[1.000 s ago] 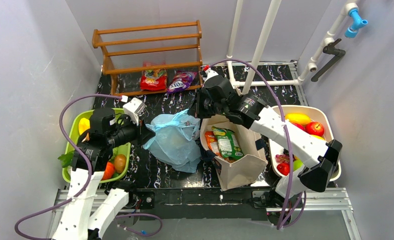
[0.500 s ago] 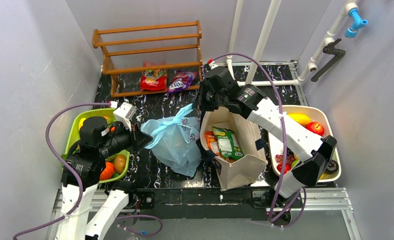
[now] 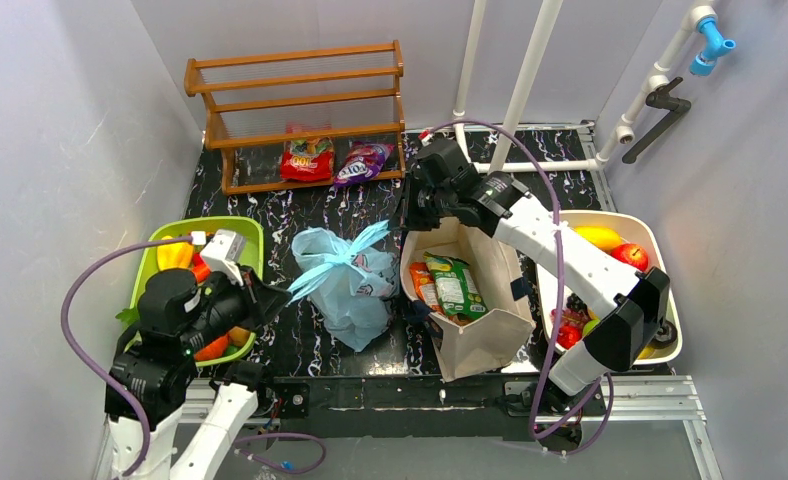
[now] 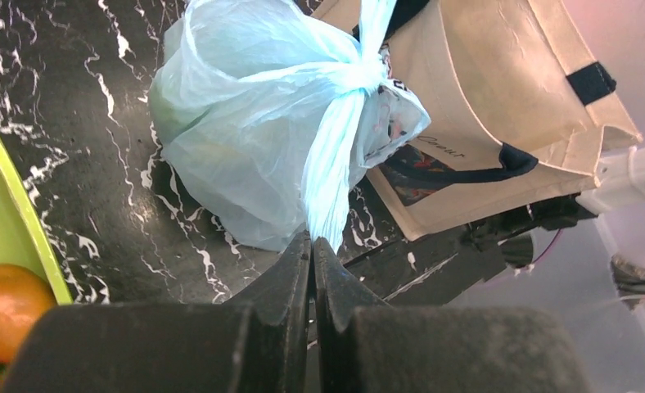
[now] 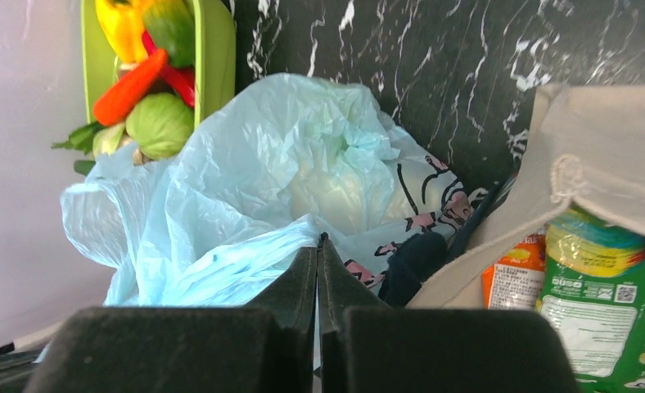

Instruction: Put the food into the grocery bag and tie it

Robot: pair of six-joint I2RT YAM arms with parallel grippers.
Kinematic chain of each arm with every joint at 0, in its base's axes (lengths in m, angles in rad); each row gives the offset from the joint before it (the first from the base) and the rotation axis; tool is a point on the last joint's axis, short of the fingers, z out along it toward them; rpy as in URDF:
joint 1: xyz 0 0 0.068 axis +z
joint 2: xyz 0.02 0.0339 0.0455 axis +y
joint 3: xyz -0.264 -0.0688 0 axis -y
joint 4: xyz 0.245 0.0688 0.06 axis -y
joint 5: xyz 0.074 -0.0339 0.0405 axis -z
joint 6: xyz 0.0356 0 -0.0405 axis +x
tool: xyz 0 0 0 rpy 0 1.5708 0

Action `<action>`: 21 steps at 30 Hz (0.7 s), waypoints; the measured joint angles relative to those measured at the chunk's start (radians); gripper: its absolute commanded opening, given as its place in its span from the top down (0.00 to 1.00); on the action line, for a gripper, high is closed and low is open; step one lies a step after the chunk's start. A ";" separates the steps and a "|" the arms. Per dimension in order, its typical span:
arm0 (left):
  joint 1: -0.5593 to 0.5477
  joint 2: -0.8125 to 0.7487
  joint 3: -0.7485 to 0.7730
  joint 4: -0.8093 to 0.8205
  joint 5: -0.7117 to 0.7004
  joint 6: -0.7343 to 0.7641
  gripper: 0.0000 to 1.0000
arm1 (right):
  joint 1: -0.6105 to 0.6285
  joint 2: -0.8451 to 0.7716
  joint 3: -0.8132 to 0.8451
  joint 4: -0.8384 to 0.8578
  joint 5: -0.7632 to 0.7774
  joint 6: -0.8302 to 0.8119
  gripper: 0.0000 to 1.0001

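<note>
From above, the knotted grocery bag (image 3: 350,295) sits mid-table, touching the tote (image 3: 490,325).

Left wrist: our left gripper (image 4: 312,241) pinches one handle (image 4: 331,180); we'd pull straight away from the knot (image 4: 360,74).

Right wrist: our right gripper (image 5: 319,243) pinches the bag's other strand (image 5: 245,262); we'd pull opposite, gently.

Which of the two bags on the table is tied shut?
The thin light-blue plastic bag, its handles knotted on top. The stiff beige canvas tote beside it stands open, snack packets showing inside.

Grocery bag (image 3: 348,295) contents indistinct, perhaps rounded.
</note>
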 measured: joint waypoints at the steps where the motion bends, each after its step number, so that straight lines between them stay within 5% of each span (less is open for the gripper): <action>1: 0.000 -0.015 -0.009 0.002 -0.008 -0.021 1.00 | 0.000 0.000 -0.017 0.006 -0.009 0.003 0.99; 5: 0.000 -0.080 -0.087 0.001 -0.044 -0.097 0.97 | -0.005 -0.003 -0.073 0.057 -0.050 0.003 0.99; 8: 0.000 -0.084 -0.104 -0.003 -0.050 -0.102 0.69 | -0.017 -0.020 -0.116 0.105 -0.084 -0.015 0.99; 11: 0.000 -0.071 -0.086 -0.033 -0.053 -0.081 0.52 | -0.051 -0.035 -0.126 0.116 -0.077 -0.049 0.99; 16: 0.000 0.027 0.013 -0.036 -0.016 -0.037 0.41 | -0.084 -0.054 -0.122 0.126 -0.082 -0.088 0.99; 21: 0.000 0.146 0.071 0.035 0.079 0.005 0.42 | -0.079 -0.054 -0.099 0.117 -0.103 -0.111 0.99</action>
